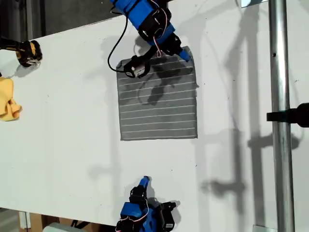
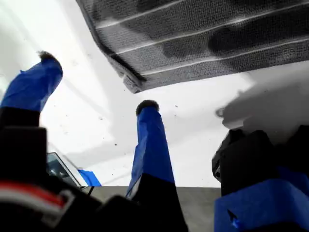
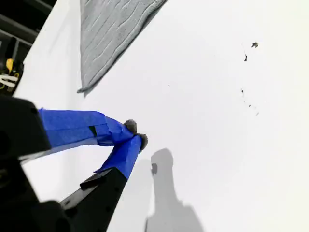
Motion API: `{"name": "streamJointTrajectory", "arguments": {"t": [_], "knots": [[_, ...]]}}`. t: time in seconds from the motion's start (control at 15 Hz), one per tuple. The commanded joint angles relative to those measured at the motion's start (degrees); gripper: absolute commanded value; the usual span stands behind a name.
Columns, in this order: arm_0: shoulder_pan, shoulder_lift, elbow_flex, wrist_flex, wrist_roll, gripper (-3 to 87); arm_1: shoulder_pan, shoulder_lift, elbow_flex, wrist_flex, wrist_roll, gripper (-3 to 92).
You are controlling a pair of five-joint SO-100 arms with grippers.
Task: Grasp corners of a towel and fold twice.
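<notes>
The grey towel (image 1: 159, 104) with thin white stripes lies flat on the white table (image 1: 63, 145). My first gripper (image 1: 185, 54) reaches in from the exterior view's top and hovers at the towel's far right corner (image 1: 190, 49). In the first wrist view that gripper (image 2: 96, 82) is open, with the towel corner (image 2: 133, 87) lying just off its blue fingertips (image 2: 147, 107), nothing held. My second gripper (image 1: 145, 181) sits at the exterior view's bottom, well short of the towel's near edge. In its wrist view the gripper (image 3: 135, 135) is shut on nothing and a towel corner (image 3: 82, 90) lies farther off.
A plain yellow cloth (image 1: 7, 101) lies at the exterior view's left edge, with a black and yellow object (image 1: 28, 52) above it. A metal pole (image 1: 280, 116) with a black clamp (image 1: 289, 117) runs down the exterior view's right side.
</notes>
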Motion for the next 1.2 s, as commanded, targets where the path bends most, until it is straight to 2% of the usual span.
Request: {"name": "streamJointTrajectory", "arguments": {"t": [0.0,0.13,0.4,0.73,1.13], "knots": [[0.88,0.18,0.09,0.0,0.35,-2.1,-1.85,4.04,5.27,-3.16,3.25,32.9],[0.88,0.18,0.09,0.0,0.35,-2.1,-4.31,7.29,9.58,-5.71,6.06,30.2],[0.97,0.18,0.09,0.0,0.18,-2.1,-7.03,1.85,12.13,-13.36,7.56,31.2],[0.97,0.18,0.09,0.0,0.0,-2.1,-6.77,-9.67,12.57,-21.09,7.38,32.6],[0.97,0.18,0.09,0.0,-0.18,-2.1,-3.52,-12.74,15.12,-24.26,6.42,29.2]]}}
